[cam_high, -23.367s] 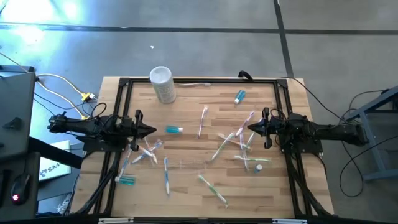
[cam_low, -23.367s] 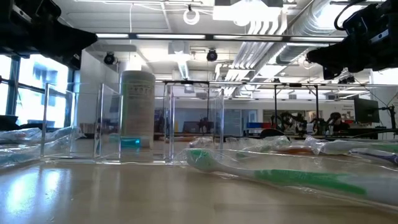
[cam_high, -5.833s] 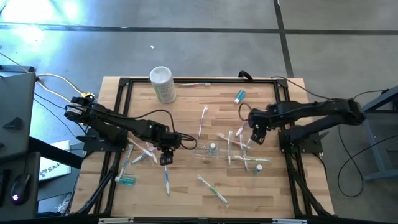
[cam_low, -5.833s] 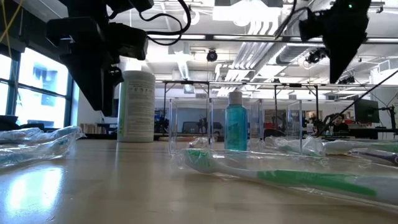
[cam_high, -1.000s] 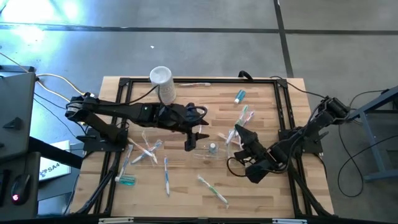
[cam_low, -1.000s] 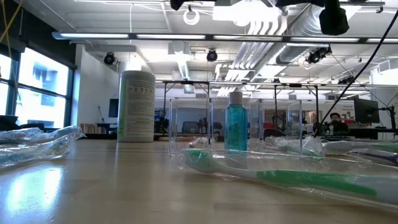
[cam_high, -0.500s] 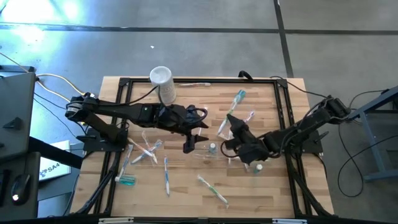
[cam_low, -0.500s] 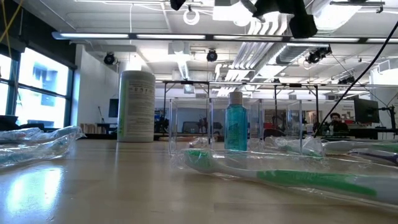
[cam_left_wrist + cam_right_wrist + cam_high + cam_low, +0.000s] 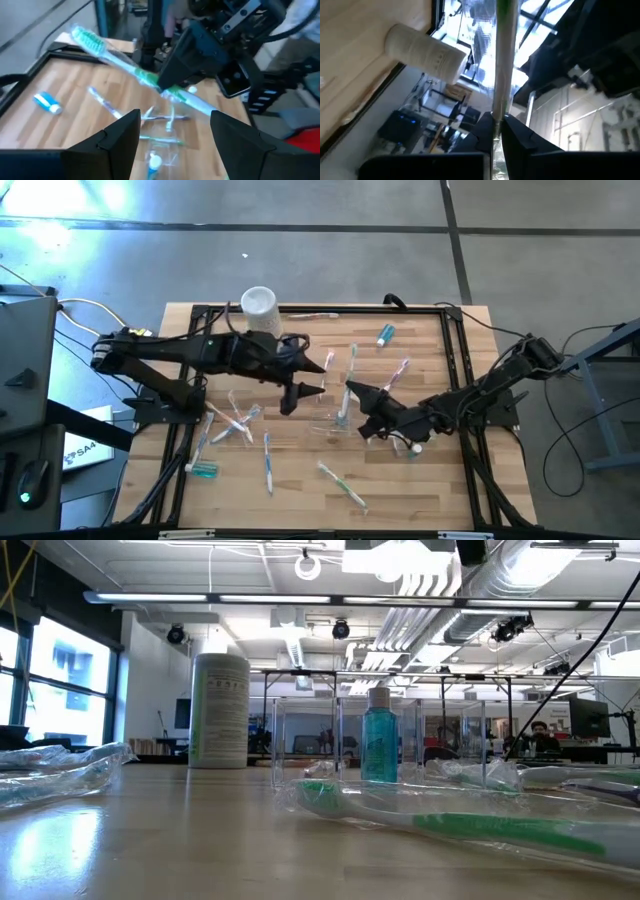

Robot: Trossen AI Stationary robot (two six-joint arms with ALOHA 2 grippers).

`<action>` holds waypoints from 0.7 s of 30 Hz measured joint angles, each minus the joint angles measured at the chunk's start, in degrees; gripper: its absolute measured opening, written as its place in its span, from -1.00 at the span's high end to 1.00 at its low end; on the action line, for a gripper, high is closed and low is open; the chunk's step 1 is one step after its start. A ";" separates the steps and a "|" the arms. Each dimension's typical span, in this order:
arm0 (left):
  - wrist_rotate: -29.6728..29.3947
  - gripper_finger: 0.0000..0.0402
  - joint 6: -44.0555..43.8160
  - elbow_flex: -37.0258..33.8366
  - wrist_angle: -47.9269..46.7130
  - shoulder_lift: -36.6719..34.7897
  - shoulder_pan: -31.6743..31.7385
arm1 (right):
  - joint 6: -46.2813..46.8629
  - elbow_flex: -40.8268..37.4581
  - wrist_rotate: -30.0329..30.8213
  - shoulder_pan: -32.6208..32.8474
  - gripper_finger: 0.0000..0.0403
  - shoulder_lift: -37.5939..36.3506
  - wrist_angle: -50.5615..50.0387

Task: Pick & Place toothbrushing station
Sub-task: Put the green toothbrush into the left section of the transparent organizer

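A clear-wrapped green and white toothbrush (image 9: 351,365) (image 9: 115,55) hangs in the air over the table's middle, with my right gripper (image 9: 352,392) (image 9: 496,122) shut on it. Just below and nearer stands the clear cup (image 9: 333,427) (image 9: 310,730), with a teal tube (image 9: 380,745) upright in it. My left gripper (image 9: 300,397) (image 9: 172,145) hovers open and empty to the left of the toothbrush, facing it. My right gripper pinches the toothbrush's handle (image 9: 156,80) between its two fingers, about midway along it. The fingers come roughly level from the table's right and lie across the handle. The toothbrush is lifted clear, its bristle head (image 9: 82,36) toward the far edge, its handle end (image 9: 202,104) over the cup.
A tall white cylinder (image 9: 260,310) (image 9: 220,710) stands at the far left. Several wrapped toothbrushes (image 9: 342,483) and teal tubes (image 9: 385,334) lie scattered over the wood. One green toothbrush (image 9: 480,825) lies close to the low camera. A black rail (image 9: 190,380) frames the table.
My right gripper has carried the toothbrush up and toward the table's left, rolling its wrist; the brush has swung from slanting to pointing nearly straight at the far edge. My left gripper, still open, has drawn back a little toward the left and risen.
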 joint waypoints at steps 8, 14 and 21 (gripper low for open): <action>5.25 -0.17 -3.23 -0.09 1.80 1.57 2.38 | -4.42 0.00 -7.17 1.64 0.94 0.02 2.85; 6.25 -0.17 -3.61 -0.02 4.29 1.39 4.48 | -7.33 0.00 -8.91 2.51 0.94 0.02 7.00; 8.53 -0.17 -3.33 -0.09 7.66 2.53 4.99 | -8.35 0.00 -8.93 1.32 0.94 0.02 8.06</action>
